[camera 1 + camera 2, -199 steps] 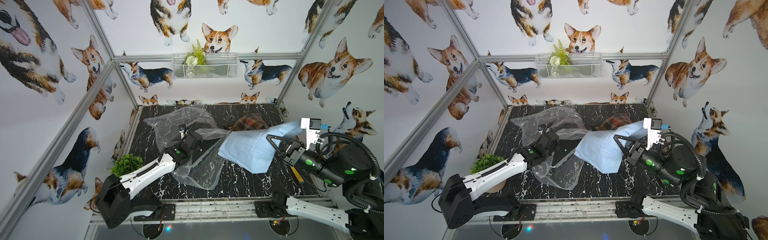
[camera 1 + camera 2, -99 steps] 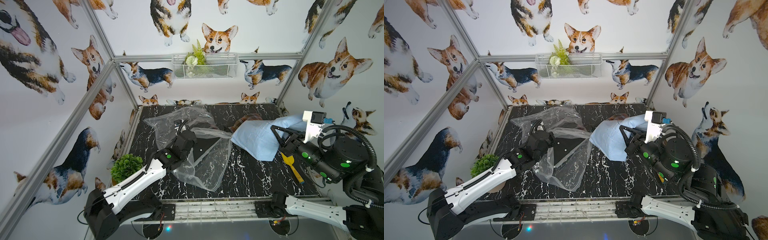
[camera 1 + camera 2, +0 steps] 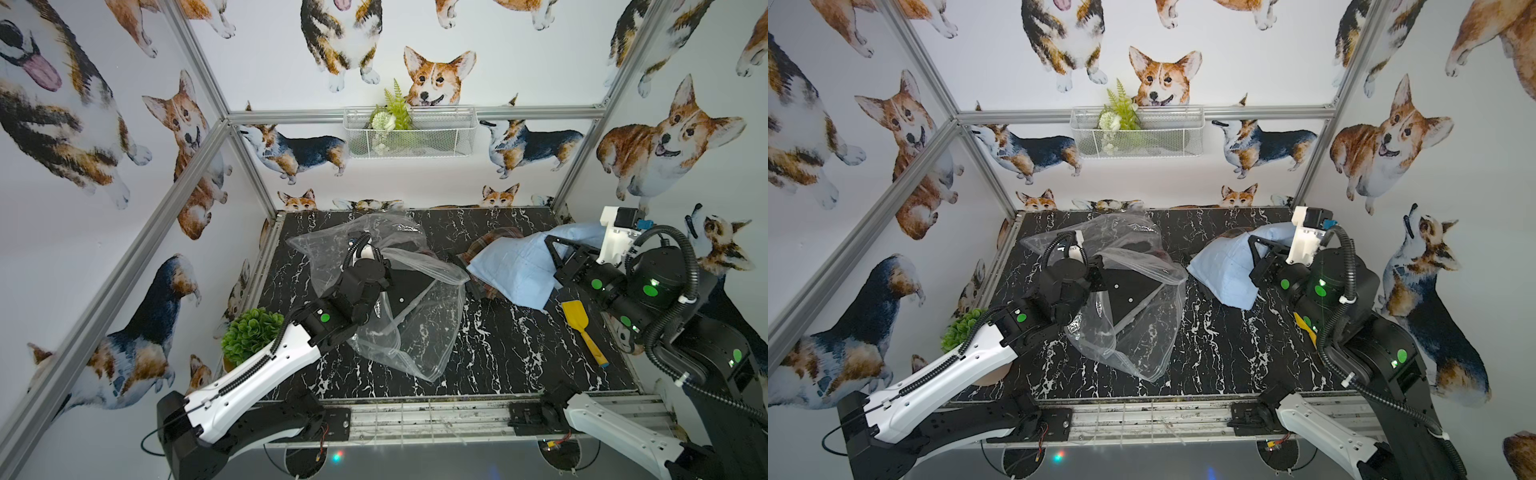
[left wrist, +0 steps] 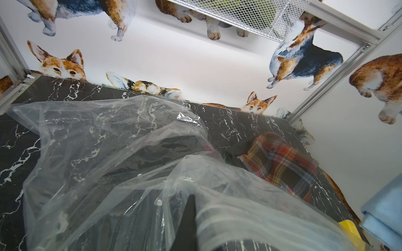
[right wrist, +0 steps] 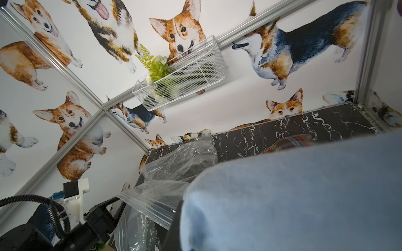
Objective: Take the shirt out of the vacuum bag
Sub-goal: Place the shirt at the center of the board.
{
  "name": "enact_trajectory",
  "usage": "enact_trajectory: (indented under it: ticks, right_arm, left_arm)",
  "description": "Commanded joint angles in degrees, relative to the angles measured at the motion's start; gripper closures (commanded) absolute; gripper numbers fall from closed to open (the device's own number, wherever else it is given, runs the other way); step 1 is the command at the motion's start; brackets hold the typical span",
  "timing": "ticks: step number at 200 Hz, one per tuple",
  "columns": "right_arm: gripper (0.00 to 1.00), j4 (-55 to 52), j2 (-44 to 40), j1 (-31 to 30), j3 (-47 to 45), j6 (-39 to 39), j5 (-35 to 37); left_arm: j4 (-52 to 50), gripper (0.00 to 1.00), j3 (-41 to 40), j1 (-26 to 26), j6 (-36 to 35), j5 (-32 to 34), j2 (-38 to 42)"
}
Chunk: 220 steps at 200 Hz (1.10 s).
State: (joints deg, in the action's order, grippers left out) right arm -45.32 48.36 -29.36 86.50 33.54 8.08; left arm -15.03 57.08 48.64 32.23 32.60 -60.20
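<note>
The shirt [image 3: 507, 270] has come clear, right of the vacuum bag [image 3: 419, 332], in our clamped right gripper [image 3: 550, 243]; our left gripper [image 4: 192, 198] stays pinched on the bag. Removal seems done.

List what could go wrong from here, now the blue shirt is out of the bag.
1. The right gripper pinches the blue shirt, which hangs clear of the plaid shirt; it may slip free and fall onto the plaid.
2. The yellow spatula lies close beside the right arm; a swing could knock it away.
3. The left gripper is shut on the vacuum bag, whose mouth lies near the shirt; moving it might catch the fabric.
</note>
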Motion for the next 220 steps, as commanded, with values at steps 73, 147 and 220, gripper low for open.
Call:
enact_trajectory:
  ticks: [73, 147, 220]
  right_arm:
    - [1.00, 22.7, 20.9, 30.5, 1.2, 17.9, -38.8]
    - [1.00, 27.4, 39.4, 32.4, 7.2, 13.7, -41.0]
    - [1.00, 29.7, 50.7, 32.7, 12.7, 13.3, -43.8]
  left_arm:
    - [-2.4, 1.00, -2.0, 0.2, -2.2, 1.5, 1.8]
    - [-2.3, 1.00, -3.0, 0.3, -2.1, 1.4, 1.1]
    - [-2.3, 1.00, -2.7, 0.4, -2.4, 1.6, 0.4]
